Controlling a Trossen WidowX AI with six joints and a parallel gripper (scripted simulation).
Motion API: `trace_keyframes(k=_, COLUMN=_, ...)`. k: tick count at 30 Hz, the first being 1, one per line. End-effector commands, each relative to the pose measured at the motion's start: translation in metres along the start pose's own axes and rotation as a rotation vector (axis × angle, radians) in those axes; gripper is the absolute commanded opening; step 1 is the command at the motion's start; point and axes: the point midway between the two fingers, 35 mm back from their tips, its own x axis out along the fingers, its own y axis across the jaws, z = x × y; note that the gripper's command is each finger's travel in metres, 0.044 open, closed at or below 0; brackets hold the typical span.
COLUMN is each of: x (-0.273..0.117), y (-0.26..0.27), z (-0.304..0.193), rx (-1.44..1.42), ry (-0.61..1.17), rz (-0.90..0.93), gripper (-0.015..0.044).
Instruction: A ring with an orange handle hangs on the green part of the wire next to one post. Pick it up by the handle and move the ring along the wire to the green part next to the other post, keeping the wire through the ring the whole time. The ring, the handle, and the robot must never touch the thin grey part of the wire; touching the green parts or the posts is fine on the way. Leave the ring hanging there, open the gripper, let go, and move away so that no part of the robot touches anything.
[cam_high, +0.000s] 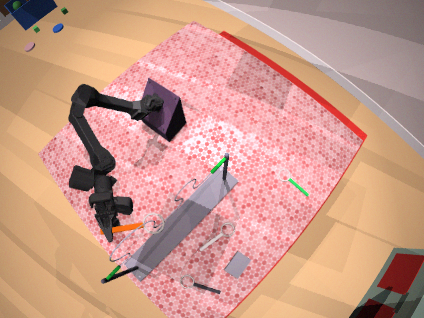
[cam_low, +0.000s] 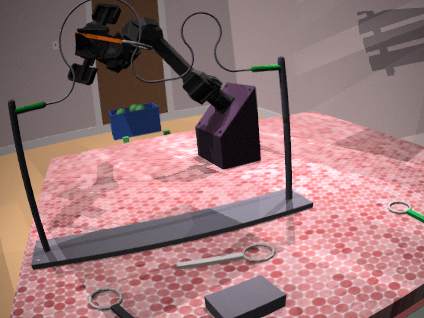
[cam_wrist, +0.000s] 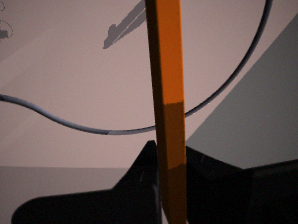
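Note:
My gripper (cam_high: 108, 231) (cam_wrist: 158, 146) is shut on the orange handle (cam_high: 126, 228) (cam_low: 102, 38) (cam_wrist: 171, 65). The handle's ring (cam_high: 163, 224) (cam_low: 144, 46) is seen nearly edge-on in the exterior view, around the thin grey wire (cam_low: 60, 40) (cam_wrist: 107, 132) where it descends from the tall left hump; whether they touch cannot be told. The ring is out of the wrist view. One green part (cam_high: 113, 273) (cam_low: 31, 107) is by the left post (cam_low: 29, 185); the other green part (cam_high: 219, 165) (cam_low: 265, 68) is by the right post (cam_low: 286, 130).
The wire dips right of the ring, then rises into a second hump. The grey base (cam_high: 175, 230) (cam_low: 175, 227) bears both posts. A pale ring tool (cam_high: 212, 241) (cam_low: 215, 261), a dark one (cam_high: 207, 288), a green one (cam_high: 298, 186) and a grey block (cam_high: 237, 264) (cam_low: 245, 297) lie on the table.

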Motion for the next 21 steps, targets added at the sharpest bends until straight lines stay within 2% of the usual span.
trace_keyframes(k=1, x=0.001, y=0.003, z=0.002, rx=-0.029, ry=-0.008, rz=-0.015, gripper=-0.0150)
trace_keyframes(k=21, x=-0.003, y=0.036, z=0.001, rx=0.087, ry=0.009, rz=0.050, gripper=-0.0150)
